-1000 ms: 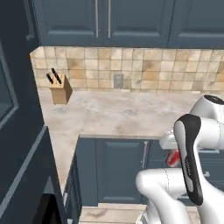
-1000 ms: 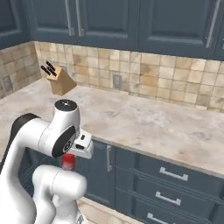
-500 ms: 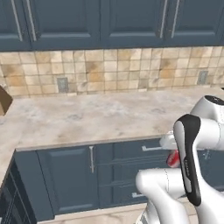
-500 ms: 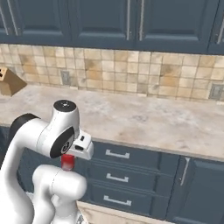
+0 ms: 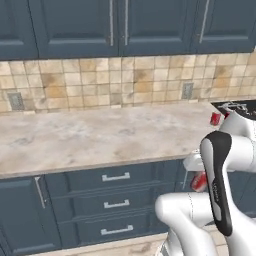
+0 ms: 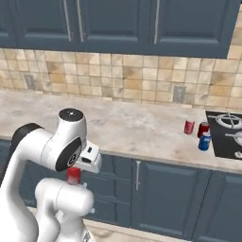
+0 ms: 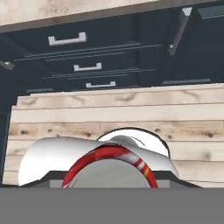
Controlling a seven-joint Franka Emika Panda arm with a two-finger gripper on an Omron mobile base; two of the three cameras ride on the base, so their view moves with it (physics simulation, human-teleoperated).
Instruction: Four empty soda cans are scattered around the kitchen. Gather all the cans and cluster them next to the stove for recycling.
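Hand view: gripper (image 7: 109, 186) pinching red can (image 7: 109, 168) upright, drawer fronts (image 7: 83, 65) ahead, wood floor (image 7: 131, 113) beyond the can.

No legible text or labels

My arm is folded in tight over the base, the upper links arched up and the forearm doubled back down, so the hand hangs low in front of the body, above the level of the surface edge. The gripper (image 6: 73, 173) points downward, tucked under the white wrist block. Its jaws are closed on a red can (image 5: 199, 182), which I can see from the left base camera just beneath the wrist and from the hand camera as a red rim with a silvery top pressed right up against the lens.
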